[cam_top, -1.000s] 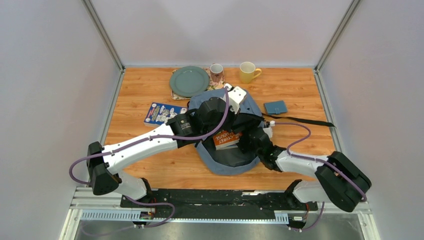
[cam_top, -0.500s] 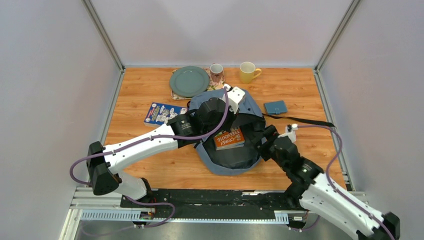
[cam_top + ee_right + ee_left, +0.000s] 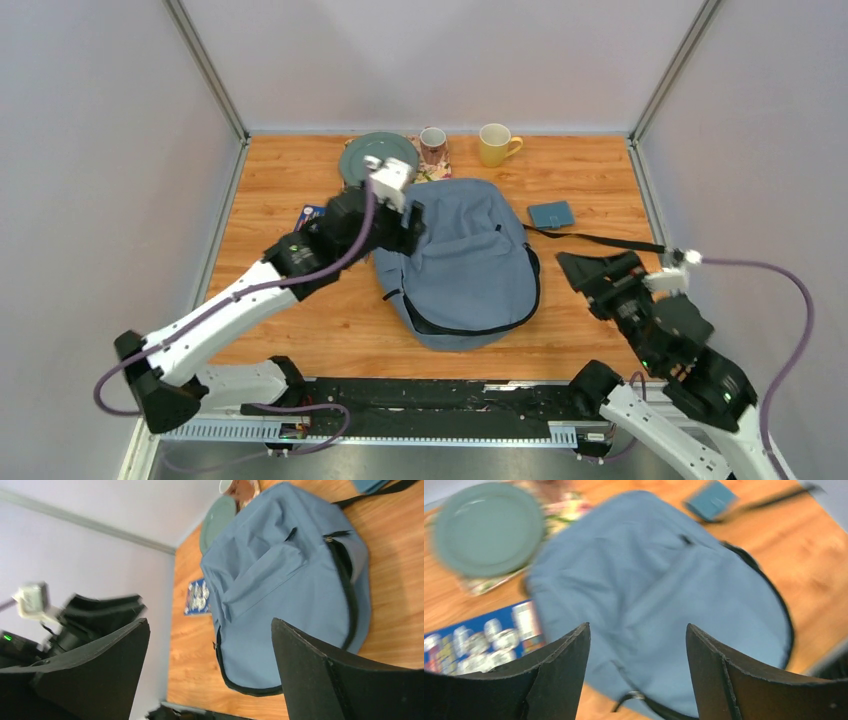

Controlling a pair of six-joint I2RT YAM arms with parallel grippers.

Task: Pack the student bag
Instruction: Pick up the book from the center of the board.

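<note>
Both arms have drawn back from the student bag [image 3: 465,265] since the earlier frame. Its upper panel now lies flat over the opening, and the orange-covered book that showed inside is out of sight (under fabric, as far as can be told).

One wood-grain tabletop [image 3: 290,320] carries everything. The single bag, soft grey-blue cloth with a rounded outline and a black zipper line curving along its near right side, lies flat in the middle. Its rounded end is close to the near edge. One black strap [image 3: 600,240] trails from it toward the right edge.

Of the two white arms, the left gripper [image 3: 636,630] hangs over the bag's far left part. Its two black fingers are spread apart with nothing between them (this view is blurred). The right gripper [image 3: 210,625] sits near the right edge, apart from the bag. Its jaws are also spread wide and hold nothing.

One round, smooth green plate [image 3: 362,158] rests near the far edge on a floral mat [image 3: 484,582], partly hidden by the left arm. One flat blue printed booklet [image 3: 474,640] lies just left of the bag. One small flat teal case [image 3: 551,214] lies right of the bag, near the strap. Two mugs stand along the far edge: a yellow mug [image 3: 495,145] and a patterned mug [image 3: 433,145].
</note>
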